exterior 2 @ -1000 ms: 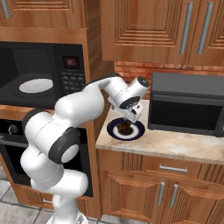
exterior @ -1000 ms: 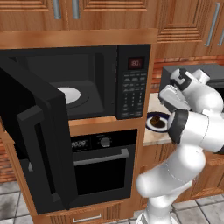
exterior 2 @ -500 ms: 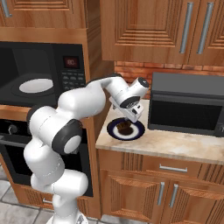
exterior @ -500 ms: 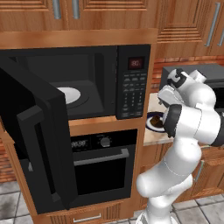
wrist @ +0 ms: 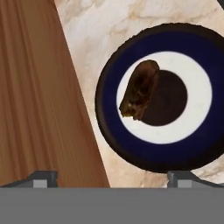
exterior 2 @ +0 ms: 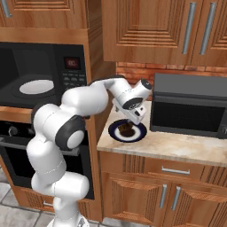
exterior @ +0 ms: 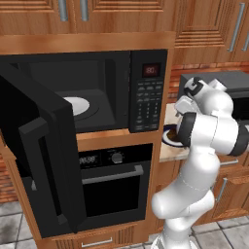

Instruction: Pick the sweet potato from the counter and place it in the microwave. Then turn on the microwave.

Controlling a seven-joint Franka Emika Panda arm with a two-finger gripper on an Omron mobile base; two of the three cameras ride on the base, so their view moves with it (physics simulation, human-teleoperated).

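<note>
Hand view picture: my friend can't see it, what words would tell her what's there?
A brown sweet potato lies on a round plate with a dark blue rim, on a pale speckled counter. The open end effector hovers above it, beside a wooden panel.

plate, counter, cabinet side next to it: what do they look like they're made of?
Plate: likely glazed ceramic; smooth dark blue rim, white ring, dark centre, with the sweet potato lying on it.
Counter: looks like polished stone, pale beige with mottled veining.
Cabinet side: wood or wood veneer, warm brown with straight grain, matte.
All of it is rendered, so these are looks only.
</note>
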